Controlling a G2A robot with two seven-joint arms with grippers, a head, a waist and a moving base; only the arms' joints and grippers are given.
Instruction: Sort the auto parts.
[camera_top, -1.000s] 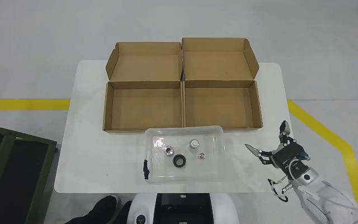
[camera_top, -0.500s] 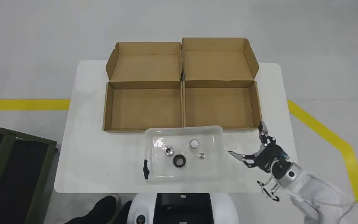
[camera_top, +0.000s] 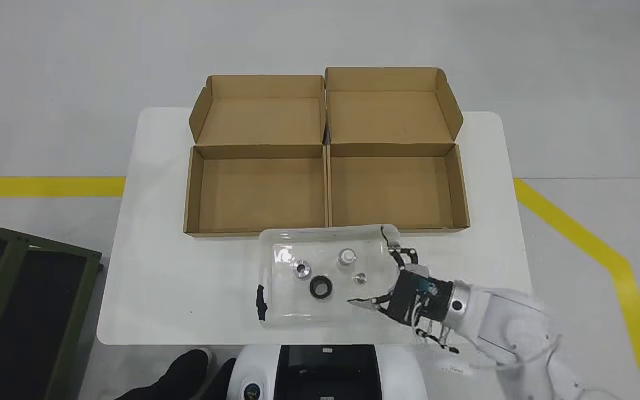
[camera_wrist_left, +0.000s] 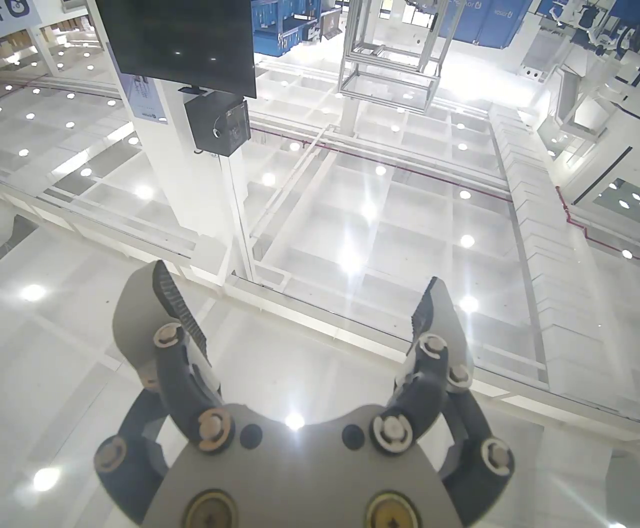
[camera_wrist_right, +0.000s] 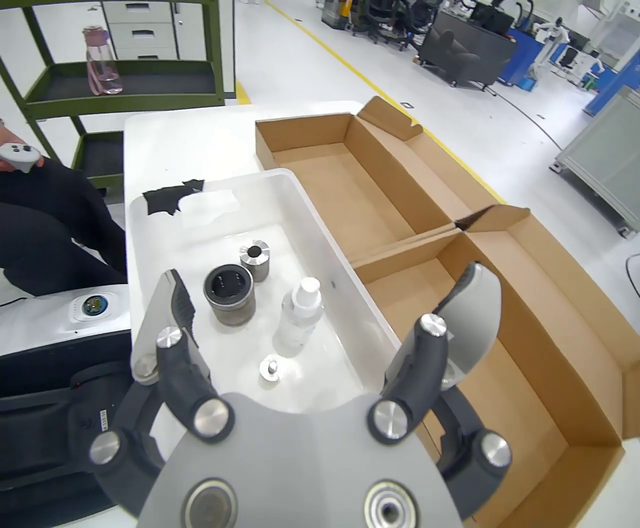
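**Cardboard boxes empty, right claw poised over the parts tray**

Cardboard makes up both sorting bins: the left box (camera_top: 256, 195) and the right box (camera_top: 397, 190) sit side by side at the far half of the white table (camera_top: 160, 250), touching, with their lids folded back. That probably leaves their mouths free for drops from above. Neither holds a part yet, so I judge the sorting has not begun.

Just in front of the boxes is the clear plastic tray (camera_top: 330, 237), close to the robot, likely so either arm can reach it. All the parts lie in it, apart from one another:
- a dark cylindrical sleeve (camera_wrist_right: 229, 295)
- a smaller metal cylinder (camera_wrist_right: 254, 260) beside the sleeve
- a small white bottle (camera_wrist_right: 299, 315)
- a flat metal disc (camera_wrist_right: 270, 368) nearest the claw

The right gripper (camera_top: 372, 270) hangs over the tray's right end with its jaws spread wide and nothing between them. It seems lined up for a first pick, and the disc or the bottle is the closest candidate.

The left gripper (camera_wrist_left: 297, 277) points up at the ceiling, also spread and empty, and appears parked out of the way.

As for writing, a strip of black tape (camera_wrist_right: 172, 197) and a pale label patch (camera_wrist_right: 207, 210) sit on the tray's left end wall. No lettering on them can be made out. The bottle and the boxes show no print I can read either.
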